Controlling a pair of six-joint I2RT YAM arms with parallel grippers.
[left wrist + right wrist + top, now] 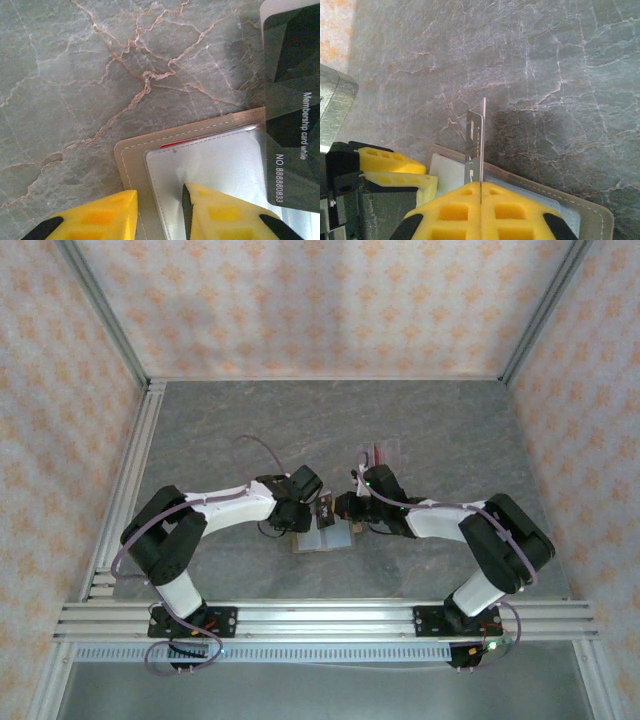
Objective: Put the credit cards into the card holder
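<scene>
Card poised over open holder, not yet in.
Top: L gripper [318,512] & R gripper [345,508] meet over card holder [325,540], lying open at their 6 o'clock. Clear stand [388,450] at R's 1 o'clock w/ spare cards [376,452], so more to go. L wrist: L jaws part-spread, tips on holder's edge, no pinch seen. Red sliver [175,145] under pocket, prob. one card in. Credit card [292,100] at 3 o'clock. R wrist: R jaws pressed tight on that card, upright, edge-on above holder.

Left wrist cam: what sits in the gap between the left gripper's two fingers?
The card holder's tan stitched edge and the rim of its clear pocket, shown in the left wrist view.
</scene>
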